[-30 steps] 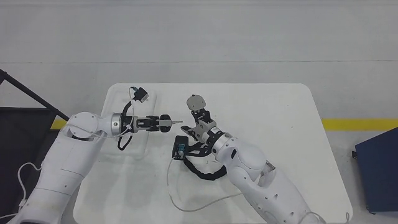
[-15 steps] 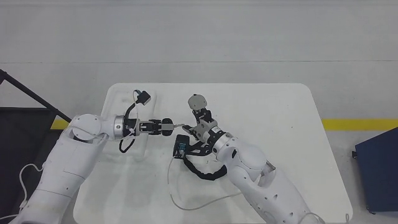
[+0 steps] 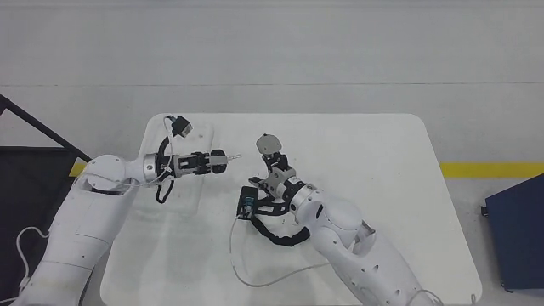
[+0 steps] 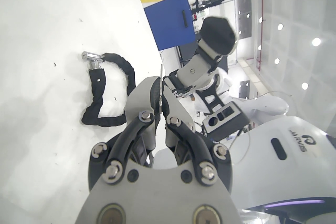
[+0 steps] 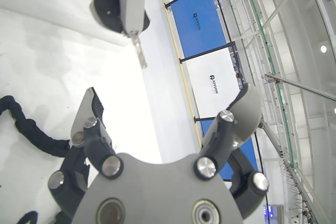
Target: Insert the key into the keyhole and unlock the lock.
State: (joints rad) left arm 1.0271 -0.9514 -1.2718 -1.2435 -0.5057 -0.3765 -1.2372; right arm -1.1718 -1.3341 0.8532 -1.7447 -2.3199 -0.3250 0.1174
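Observation:
My left gripper is shut on a key, whose silver blade points toward the right gripper. In the left wrist view the key stands edge-on between the closed fingers. My right gripper hangs open with nothing in it, a short way beyond the key tip. In the right wrist view its fingers are spread wide, and the key points down at them. The lock's silver cylinder lies on the table, joined to a black cable loop. The cable lies under the right arm.
A white table carries everything. A white padded tray lies under the left arm. A thin white wire trails toward the front edge. A blue cabinet stands on the floor to the right.
The left gripper, still holding the key, has drawn back from the right gripper toward the table's far left. The right gripper has stayed open, nearly in place.

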